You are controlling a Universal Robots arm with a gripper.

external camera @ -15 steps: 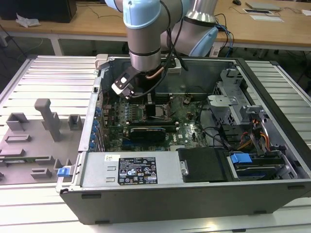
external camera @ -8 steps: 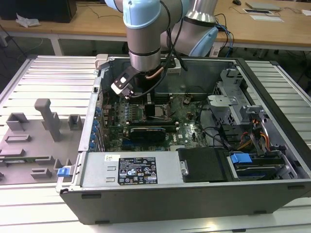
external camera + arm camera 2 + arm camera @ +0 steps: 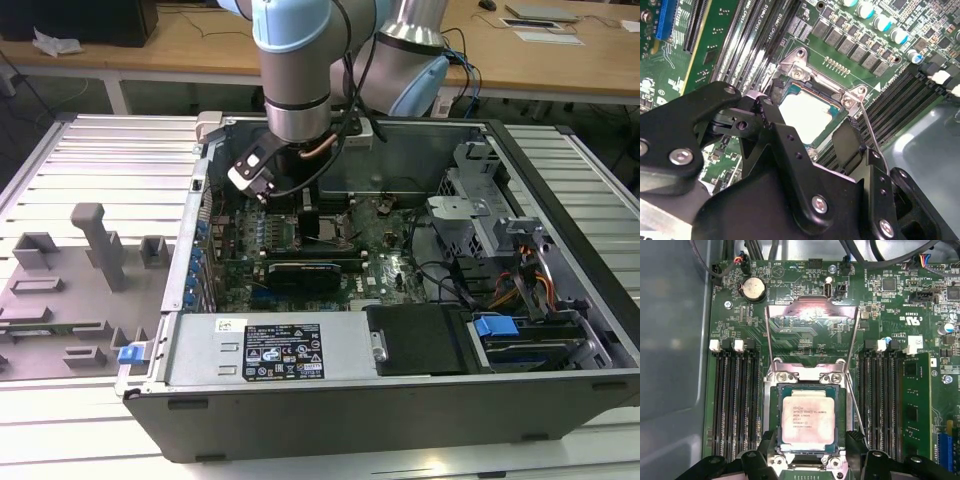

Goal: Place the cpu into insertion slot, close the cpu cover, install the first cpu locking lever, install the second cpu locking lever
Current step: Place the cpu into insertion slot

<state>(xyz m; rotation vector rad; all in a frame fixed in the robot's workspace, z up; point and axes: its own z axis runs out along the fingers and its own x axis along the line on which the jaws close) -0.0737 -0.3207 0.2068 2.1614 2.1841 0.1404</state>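
Pointing straight down over the cpu (image 3: pixel 807 420), end effector (image 3: pixel 811 438) (jaws spread wide)

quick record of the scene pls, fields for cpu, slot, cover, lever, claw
cpu: small thin square silver-faced chip, lying flat in the slot
slot: square dark-framed socket on the green circuit board
cover: silver-grey metal frame plate, swung open away from the chip, hinged at the socket's edge
lever: thin metal wire rod beside the socket, appears unlatched
claw: black two-finger claw, open, one finger on either side of the chip
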